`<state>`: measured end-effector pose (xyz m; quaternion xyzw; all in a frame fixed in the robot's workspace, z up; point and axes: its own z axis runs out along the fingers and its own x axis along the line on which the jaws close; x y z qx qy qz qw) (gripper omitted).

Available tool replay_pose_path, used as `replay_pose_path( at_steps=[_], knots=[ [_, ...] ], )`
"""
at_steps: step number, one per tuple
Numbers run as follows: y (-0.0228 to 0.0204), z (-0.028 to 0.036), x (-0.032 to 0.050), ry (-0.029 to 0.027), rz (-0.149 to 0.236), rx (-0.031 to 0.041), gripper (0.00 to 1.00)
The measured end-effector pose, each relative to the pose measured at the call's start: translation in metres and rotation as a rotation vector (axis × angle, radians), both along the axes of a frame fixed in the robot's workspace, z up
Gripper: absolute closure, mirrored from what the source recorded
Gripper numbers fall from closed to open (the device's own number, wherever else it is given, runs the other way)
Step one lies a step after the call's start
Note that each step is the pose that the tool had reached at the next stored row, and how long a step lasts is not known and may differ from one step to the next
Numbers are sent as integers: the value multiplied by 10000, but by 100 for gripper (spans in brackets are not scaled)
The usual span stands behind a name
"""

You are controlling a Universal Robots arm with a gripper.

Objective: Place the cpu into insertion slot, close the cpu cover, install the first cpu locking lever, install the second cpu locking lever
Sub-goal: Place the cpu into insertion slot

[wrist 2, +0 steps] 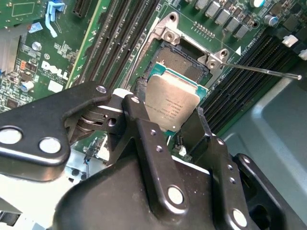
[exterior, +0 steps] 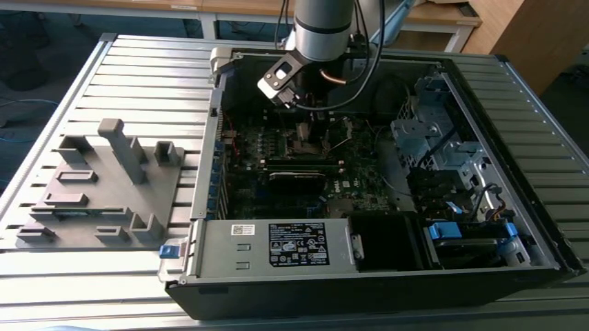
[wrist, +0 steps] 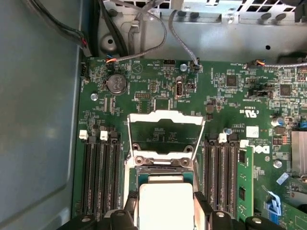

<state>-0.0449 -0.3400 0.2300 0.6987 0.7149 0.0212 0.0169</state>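
So the gripper (wrist 2: 170, 108) had its two black fingers (wrist 2: 141, 120) closed in on opposite edges of the cpu (wrist 2: 172, 98), silver top facing up. It held the chip right at the insertion slot (wrist 2: 184, 60) on the green motherboard (wrist: 144, 81), partly overlapping the dark recess, though I couldn't tell if it was touching the slot. In the first wrist view the cpu cover (wrist: 165, 115) was flipped up and open behind the slot, a thin locking lever (wrist 2: 259, 70) stuck out to one side, and the exterior view had the arm reaching down into the open computer case (exterior: 368, 289).
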Motion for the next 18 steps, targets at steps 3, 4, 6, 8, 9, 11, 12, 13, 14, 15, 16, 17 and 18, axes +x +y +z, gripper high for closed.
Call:
replay_pose_path(
  at_steps=[3,4,6,8,9,11,12,13,14,15,16,17,18],
  knots=[
    [7,-17,0,0,0,-1,46],
    [7,-17,0,0,0,-1,46],
    [8,-19,0,-1,0,0,46],
    [8,-26,0,-1,0,1,46],
    [8,-28,0,-1,0,1,46],
    [7,-31,0,-1,0,0,46],
    [8,-34,0,0,0,0,46],
    [7,-36,0,0,0,0,46],
    [7,-36,0,1,0,-2,46],
    [7,-36,0,1,-1,-2,46],
    [7,-36,0,1,0,-2,46],
    [7,-38,0,0,0,-1,46],
    [7,-40,0,0,-1,-1,46]
  ],
)
